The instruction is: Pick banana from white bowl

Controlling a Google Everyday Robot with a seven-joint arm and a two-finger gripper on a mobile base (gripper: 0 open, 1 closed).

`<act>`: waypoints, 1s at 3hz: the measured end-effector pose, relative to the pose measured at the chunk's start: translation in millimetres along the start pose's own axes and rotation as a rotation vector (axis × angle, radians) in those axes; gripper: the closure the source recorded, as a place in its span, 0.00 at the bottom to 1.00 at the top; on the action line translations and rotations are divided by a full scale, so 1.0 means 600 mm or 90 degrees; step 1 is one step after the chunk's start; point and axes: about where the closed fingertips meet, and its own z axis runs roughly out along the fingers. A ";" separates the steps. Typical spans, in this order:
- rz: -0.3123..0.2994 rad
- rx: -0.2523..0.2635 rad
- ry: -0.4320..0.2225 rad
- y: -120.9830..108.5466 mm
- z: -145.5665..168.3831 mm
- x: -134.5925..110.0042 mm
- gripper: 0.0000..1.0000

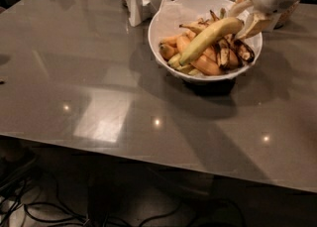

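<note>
Two fingers (250, 27) surround the upper end of the banana (208, 37) above the white bowl (154, 35) rim.

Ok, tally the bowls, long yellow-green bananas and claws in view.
Large round glossy white bowl: 1
Long smooth yellow-green banana: 1
Robot's claw, at the banana's right end above the bowl's right rim: 1
Total: 3

White bowl (157, 40) on table (99, 72), jaws above
</note>
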 end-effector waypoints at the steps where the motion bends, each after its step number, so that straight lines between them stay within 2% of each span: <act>1: 0.002 0.003 -0.004 -0.009 -0.004 -0.005 0.50; 3: 0.015 0.010 -0.058 -0.021 0.000 -0.044 0.49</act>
